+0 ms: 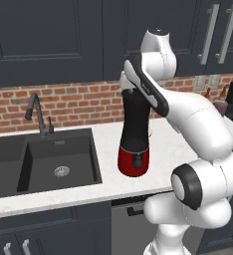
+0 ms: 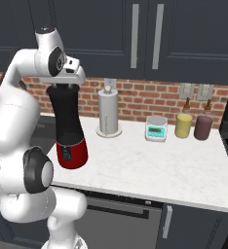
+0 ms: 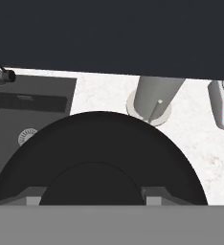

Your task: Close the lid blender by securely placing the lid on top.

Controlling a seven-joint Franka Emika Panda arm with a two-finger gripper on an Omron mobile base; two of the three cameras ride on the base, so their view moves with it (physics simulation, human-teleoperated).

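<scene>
The blender (image 1: 134, 149) stands on the white counter just right of the sink, a tall black jar on a glossy red base (image 2: 72, 154). My gripper (image 2: 63, 87) hangs straight over the jar's mouth, fingers pointing down. In the hand view the matte-black lid (image 3: 99, 143) spreads as a wide dark disc. Its raised middle sits between my two fingertips (image 3: 35, 195), which press on either side of it. The gripper (image 3: 95, 195) is shut on the lid, and the lid sits level at the jar's top rim (image 1: 133, 94). Whether the lid rests on the rim or hovers just above it cannot be told.
A black sink (image 1: 49, 164) with a tap (image 1: 38, 114) lies left of the blender. Behind it stands a grey paper-towel holder (image 2: 109, 113). A grey kitchen scale (image 2: 156, 129), a yellow jar (image 2: 183, 124) and a maroon jar (image 2: 202, 125) line the brick wall. Dark cabinets hang overhead.
</scene>
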